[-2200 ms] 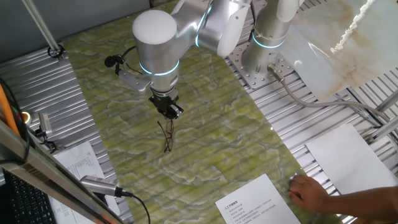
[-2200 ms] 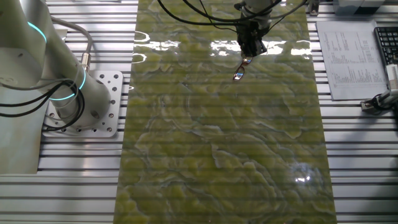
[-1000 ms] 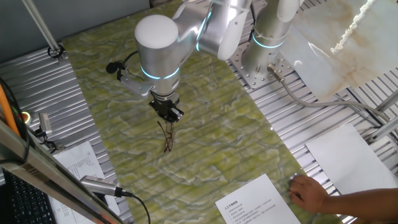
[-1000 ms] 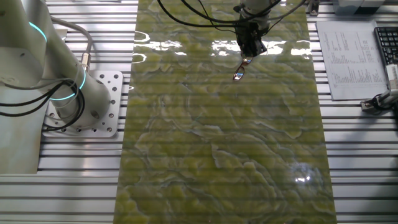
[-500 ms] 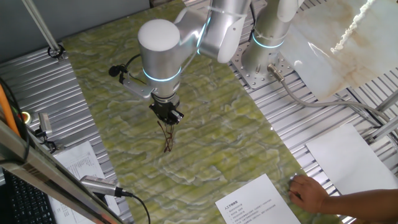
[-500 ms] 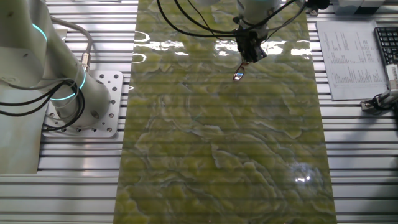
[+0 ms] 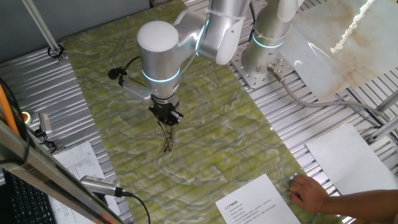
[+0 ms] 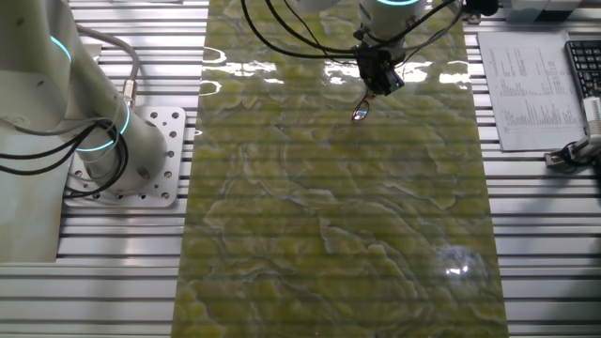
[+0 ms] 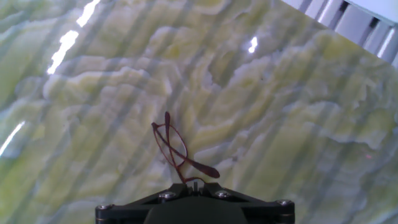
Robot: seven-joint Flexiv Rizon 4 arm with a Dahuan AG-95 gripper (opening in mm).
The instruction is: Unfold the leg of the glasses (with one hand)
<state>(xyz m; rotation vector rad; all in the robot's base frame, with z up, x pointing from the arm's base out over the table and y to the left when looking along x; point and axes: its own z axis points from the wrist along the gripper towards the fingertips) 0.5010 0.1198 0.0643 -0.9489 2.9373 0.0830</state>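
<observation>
The glasses (image 7: 166, 138) are a thin reddish-brown wire frame with clear lenses, on the green marbled mat (image 7: 205, 143). In the hand view the glasses (image 9: 174, 146) stand tilted just ahead of the fingers, and one thin leg runs back below the closed jaws. My hand, the small black gripper (image 7: 165, 118), hangs straight above them and is shut. The other fixed view shows the gripper (image 8: 376, 84) just above the glasses (image 8: 361, 112), near the far end of the mat. The pinch point (image 9: 195, 182) sits at the bottom edge of the hand view.
A person's bare hand (image 7: 308, 191) rests at the lower right beside a printed sheet (image 7: 255, 205). The arm's base plate (image 7: 264, 68) is beside the mat. A paper (image 8: 521, 75) and keyboard (image 8: 584, 66) lie right of the mat. Ribbed metal table surrounds it.
The wrist and gripper have shifted a little down over the glasses. The frame stays at about the same spot on the mat.
</observation>
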